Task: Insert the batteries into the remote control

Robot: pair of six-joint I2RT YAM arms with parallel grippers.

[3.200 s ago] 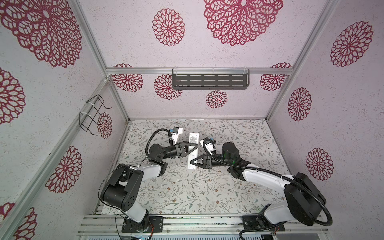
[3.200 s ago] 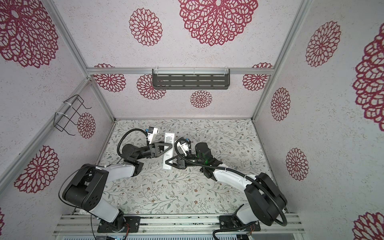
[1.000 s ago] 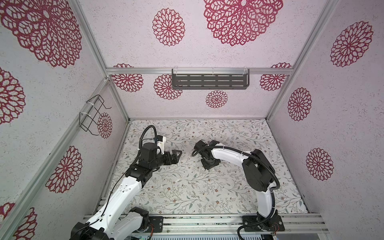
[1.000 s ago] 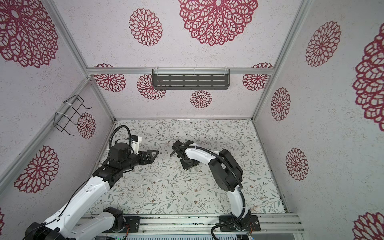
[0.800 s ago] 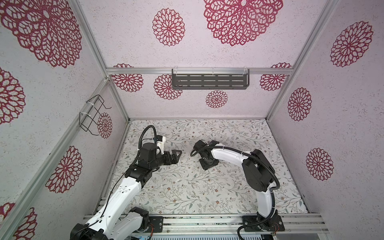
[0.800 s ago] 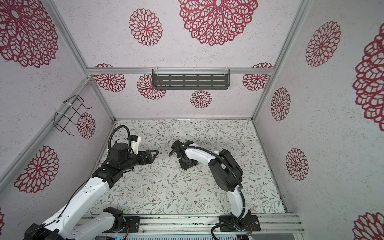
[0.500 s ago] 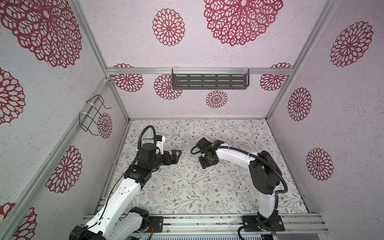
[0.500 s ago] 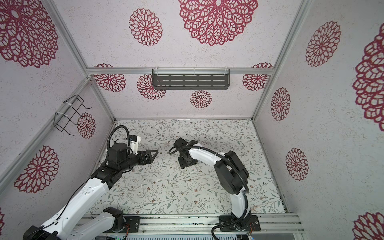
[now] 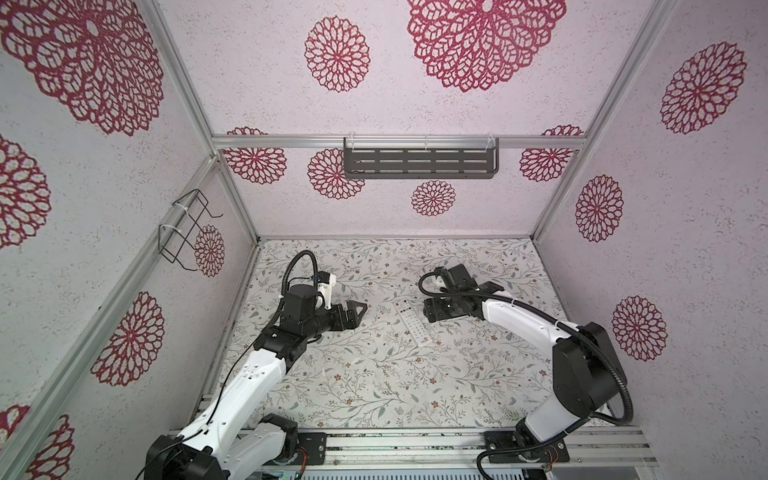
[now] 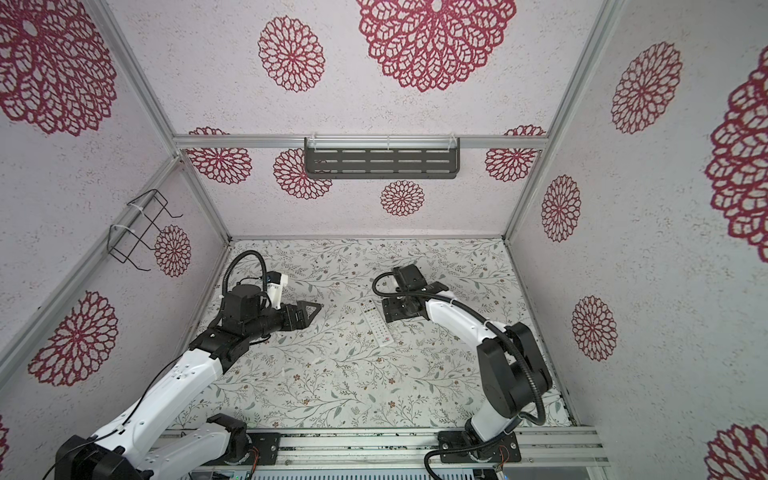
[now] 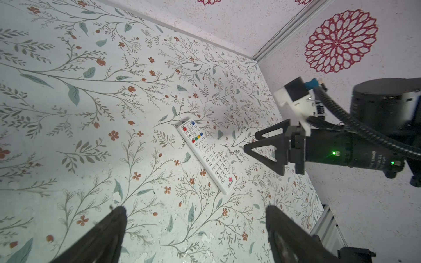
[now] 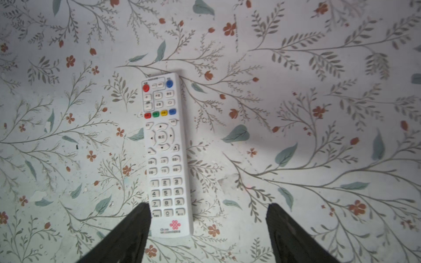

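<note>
Floral tabletop, remote control btns up, just beside right end effector

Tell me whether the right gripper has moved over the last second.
Yes. The right gripper has shifted toward the right wall, uncovering the remote control.

Remote control flat on floral table, buttons up.

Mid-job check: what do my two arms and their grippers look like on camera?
Both arms have white shells with black joints: left arm, right arm. A black ribbed cable loops along each. The left gripper and right gripper are black, with hollow triangular fingers. The right wrist shows green lights.
</note>
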